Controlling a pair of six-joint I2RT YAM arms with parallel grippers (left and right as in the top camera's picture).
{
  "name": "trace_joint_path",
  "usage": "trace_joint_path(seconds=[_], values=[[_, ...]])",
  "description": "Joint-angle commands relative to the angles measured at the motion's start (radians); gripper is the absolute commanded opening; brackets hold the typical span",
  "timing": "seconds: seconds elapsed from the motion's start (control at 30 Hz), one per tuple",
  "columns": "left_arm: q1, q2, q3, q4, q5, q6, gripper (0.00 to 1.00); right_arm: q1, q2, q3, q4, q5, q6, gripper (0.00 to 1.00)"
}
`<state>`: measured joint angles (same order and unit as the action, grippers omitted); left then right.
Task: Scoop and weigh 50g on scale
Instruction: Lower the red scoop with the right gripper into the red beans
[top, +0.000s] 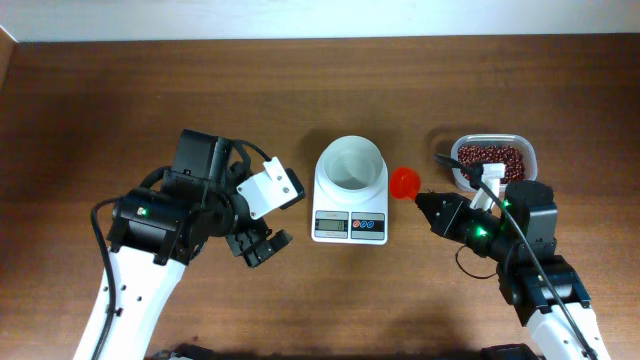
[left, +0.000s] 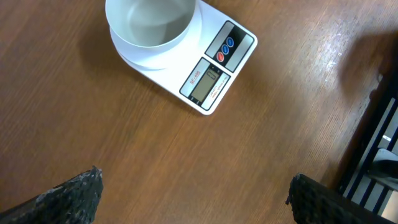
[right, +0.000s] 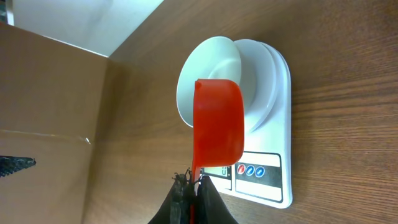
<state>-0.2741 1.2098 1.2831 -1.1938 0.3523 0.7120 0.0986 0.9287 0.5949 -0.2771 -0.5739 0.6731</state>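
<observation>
Pinching the red scoop (right: 217, 124) by its handle in my right gripper (right: 189, 186), I have the scale (top: 350, 226) on the worktop (top: 100, 100) just to its left, scoop's long axis aimed at the bowl (top: 325, 160); left gripper (left: 196, 202) gapes open.

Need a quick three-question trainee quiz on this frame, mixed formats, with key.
1. True or false: the bowl on the scale already holds beans.
2. The right gripper is shut on: A) the red scoop B) the bowl's rim C) nothing.
3. Fill in: the tub of beans sits on the robot's ____ side of the scale.

Key: 1 false, the bowl is empty; 2 A; 3 right.
</observation>
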Motion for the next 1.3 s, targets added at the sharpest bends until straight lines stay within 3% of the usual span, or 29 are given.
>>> trace_joint_path(seconds=[0.0, 0.1, 0.83, 1.07, 1.27], values=[[0.005, -0.009, 0.014, -0.005, 0.014, 0.016, 0.99, -0.008, 0.0, 0.019, -0.014, 0.006, -0.062, 0.04], [0.005, -0.009, 0.014, -0.005, 0.014, 0.016, 0.99, -0.008, 0.0, 0.019, -0.061, 0.01, -0.118, 0.04], [0.005, -0.009, 0.014, 0.01, 0.014, 0.016, 0.99, -0.008, 0.0, 0.042, -0.1, 0.061, -0.158, 0.04], [0.005, -0.009, 0.014, 0.01, 0.014, 0.016, 0.99, -0.008, 0.026, 0.264, -0.378, 0.221, -0.328, 0.04], [0.005, -0.009, 0.014, 0.01, 0.014, 0.016, 0.99, -0.008, 0.132, 0.472, -0.639, 0.416, -0.391, 0.04]])
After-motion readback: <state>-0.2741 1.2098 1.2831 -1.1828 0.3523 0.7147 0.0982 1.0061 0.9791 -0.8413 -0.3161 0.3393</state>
